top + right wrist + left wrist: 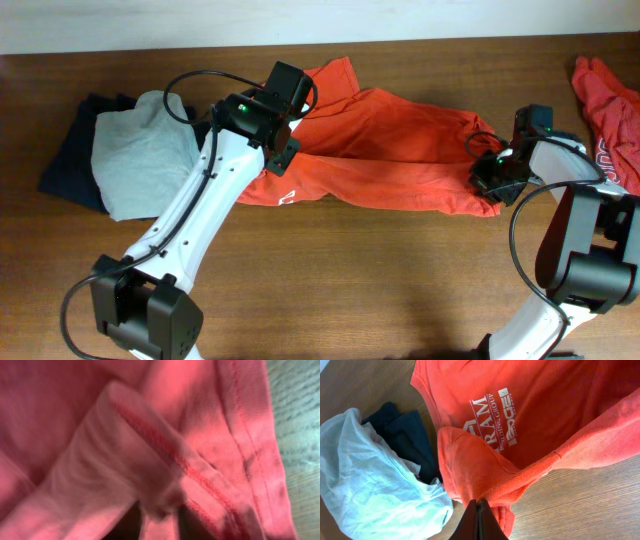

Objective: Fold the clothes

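**A:** How does the orange-red T-shirt (pixel 400 165) look?

**B:** It's heathered cotton, rumpled, drawn out in a long band across the middle of the wooden table (pixel 350 290), from left of centre over to the right. The chest faces up. The left wrist view shows the white lettering (pixel 492 417) clearly, while from overhead only a scrap of it peeks out beside the left arm.

**A:** And the left gripper (pixel 479 512)?

**B:** Its fingers are pressed tight together, pinching a bunched fold at the shirt's left end. The cloth rises to a peak there.

**A:** The right gripper (pixel 157 521)?

**B:** It sits at the shirt's right end, at the near corner. Its wrist view is blurred. A stitched hem fold (pixel 200 475) runs down between the dark fingers, but I cannot tell whether they clamp it or stand loose around it.

**A:** Is there more clothing?

**B:** A second T-shirt (pixel 610 115) of the same colour lies crumpled at the far right edge, well apart from the first and partly cut off by the frame. On the left a pale grey garment (pixel 145 160) lies on top of a dark navy garment (pixel 70 165), just beside the pinched end.
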Robot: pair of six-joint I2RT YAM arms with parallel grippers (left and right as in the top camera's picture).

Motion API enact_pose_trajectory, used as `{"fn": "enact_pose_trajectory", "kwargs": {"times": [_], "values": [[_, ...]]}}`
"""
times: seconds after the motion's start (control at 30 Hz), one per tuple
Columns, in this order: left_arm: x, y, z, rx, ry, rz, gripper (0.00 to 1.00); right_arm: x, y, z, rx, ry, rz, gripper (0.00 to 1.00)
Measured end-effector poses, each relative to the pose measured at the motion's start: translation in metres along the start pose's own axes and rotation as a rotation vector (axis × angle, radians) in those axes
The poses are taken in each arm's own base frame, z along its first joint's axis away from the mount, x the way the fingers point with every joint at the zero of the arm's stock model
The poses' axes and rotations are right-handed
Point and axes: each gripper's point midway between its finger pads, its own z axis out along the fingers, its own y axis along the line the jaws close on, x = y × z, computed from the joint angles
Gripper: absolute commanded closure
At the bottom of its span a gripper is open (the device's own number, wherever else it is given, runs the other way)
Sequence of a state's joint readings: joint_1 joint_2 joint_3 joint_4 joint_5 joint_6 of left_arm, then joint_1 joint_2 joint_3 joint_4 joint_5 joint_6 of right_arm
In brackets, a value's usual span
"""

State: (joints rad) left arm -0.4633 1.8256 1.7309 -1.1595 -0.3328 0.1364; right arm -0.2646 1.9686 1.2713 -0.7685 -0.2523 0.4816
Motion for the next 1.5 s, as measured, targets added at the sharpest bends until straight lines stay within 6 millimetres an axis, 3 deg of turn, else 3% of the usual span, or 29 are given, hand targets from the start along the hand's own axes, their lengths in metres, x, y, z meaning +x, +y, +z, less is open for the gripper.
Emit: {"fn": "enact_pose_trajectory", "kwargs": {"times": [0.03,0.3,0.37,0.43,0.67,0.87,1.2,1.37,1.5], "values": [[0.0,0.0,0.0,0.0,0.0,0.0,1.0,-0.002,0.001,0.0,-0.004,-0.006,-0.003,0.96],[0.0,0.0,0.0,0.0,0.0,0.0,1.0,0.0,0.002,-0.004,-0.001,0.007,-0.05,0.96],[0.0,0.0,0.0,0.0,0.0,0.0,1.0,0.001,0.005,-0.015,-0.005,-0.002,-0.078,0.96],[0.001,0.0,0.0,0.0,0.003,0.001,1.0,0.0,0.009,-0.032,-0.018,-0.034,-0.102,0.96],[0.016,0.001,-0.009,0.006,0.045,0.016,1.0,-0.004,0.032,-0.127,-0.106,-0.258,-0.177,0.96],[0.034,0.006,-0.042,0.027,0.034,0.009,1.0,0.014,0.02,-0.179,-0.057,-0.366,-0.179,0.96],[0.062,0.014,-0.102,0.069,-0.05,-0.016,0.94,0.028,-0.007,-0.205,0.066,-0.427,-0.145,0.96],[0.08,0.012,-0.118,0.097,-0.045,-0.013,1.0,0.032,-0.015,-0.204,0.104,-0.414,-0.135,0.96],[0.091,0.006,-0.121,0.133,-0.011,-0.005,1.0,0.036,-0.018,-0.208,0.114,-0.421,-0.134,0.96]]}}
